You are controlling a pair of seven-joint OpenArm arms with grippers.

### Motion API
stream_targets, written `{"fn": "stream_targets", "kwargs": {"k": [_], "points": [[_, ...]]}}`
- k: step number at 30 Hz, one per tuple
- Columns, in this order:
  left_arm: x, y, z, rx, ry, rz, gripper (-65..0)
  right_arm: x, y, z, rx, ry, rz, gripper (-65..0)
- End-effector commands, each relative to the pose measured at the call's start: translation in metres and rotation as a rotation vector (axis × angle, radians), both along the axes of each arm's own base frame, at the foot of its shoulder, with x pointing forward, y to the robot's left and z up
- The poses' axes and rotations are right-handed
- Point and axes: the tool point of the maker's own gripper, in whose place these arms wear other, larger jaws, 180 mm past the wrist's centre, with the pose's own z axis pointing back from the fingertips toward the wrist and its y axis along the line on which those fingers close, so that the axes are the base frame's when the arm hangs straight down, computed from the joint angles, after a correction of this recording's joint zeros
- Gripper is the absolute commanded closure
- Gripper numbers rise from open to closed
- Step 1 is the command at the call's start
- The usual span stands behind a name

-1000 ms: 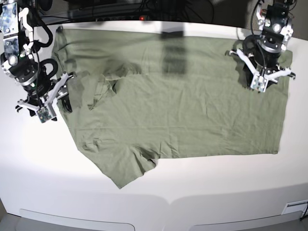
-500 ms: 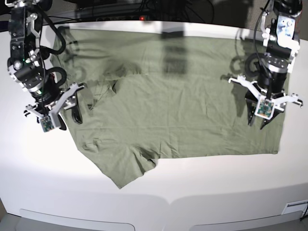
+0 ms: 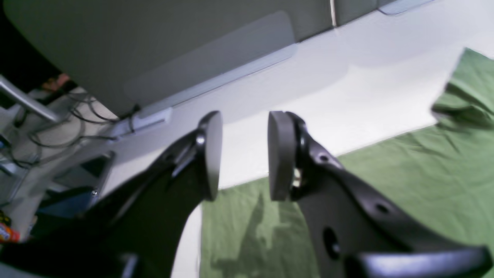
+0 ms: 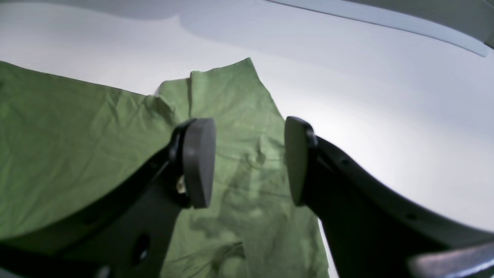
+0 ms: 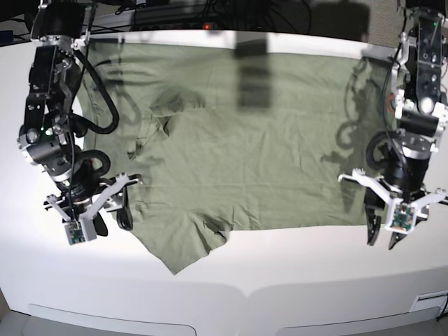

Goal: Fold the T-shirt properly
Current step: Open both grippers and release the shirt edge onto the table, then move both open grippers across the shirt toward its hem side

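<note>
The olive-green T-shirt [image 5: 259,140] lies spread flat and wrinkled on the white table [image 5: 294,280], collar toward the left and one sleeve [image 5: 182,245] pointing at the front edge. My left gripper [image 5: 382,239] hovers at the shirt's near right corner. In the left wrist view this gripper [image 3: 245,154] is open with nothing between its pads, above the T-shirt's [image 3: 405,173] edge. My right gripper [image 5: 112,222] sits at the shirt's left side beside the front sleeve. In the right wrist view it [image 4: 247,162] is open and empty over the sleeve [image 4: 239,100].
Dark cables [image 5: 210,14] run along the table's back edge. Off the table's side, the left wrist view shows a grey panel [image 3: 208,65] and loose wires [image 3: 77,123]. The table's rounded front edge [image 5: 245,297] lies just ahead of both grippers.
Both arms have travelled from the shirt's far half toward the front edge, the left one to the near right corner, the right one down to the front sleeve. The shirt has not moved.
</note>
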Motion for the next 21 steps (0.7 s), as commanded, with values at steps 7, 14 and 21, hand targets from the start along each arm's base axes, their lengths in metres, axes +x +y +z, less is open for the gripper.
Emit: {"fn": "stream_targets", "kwargs": {"k": [7,14,21], "points": [[0.031,0.016,0.023,0.014,-0.076,0.037,-19.8,0.013,0.001,0.034,0.013,-0.120,0.006,-29.1],[0.075,0.038,0.041,0.014,-0.119,0.090,-19.8,0.030,0.007,0.073,0.049,-0.254,0.019,-29.1],[0.108,0.055,0.067,0.007,-0.169,0.129,-19.8,0.042,0.015,0.118,0.096,-0.412,0.035,-29.1]]}}
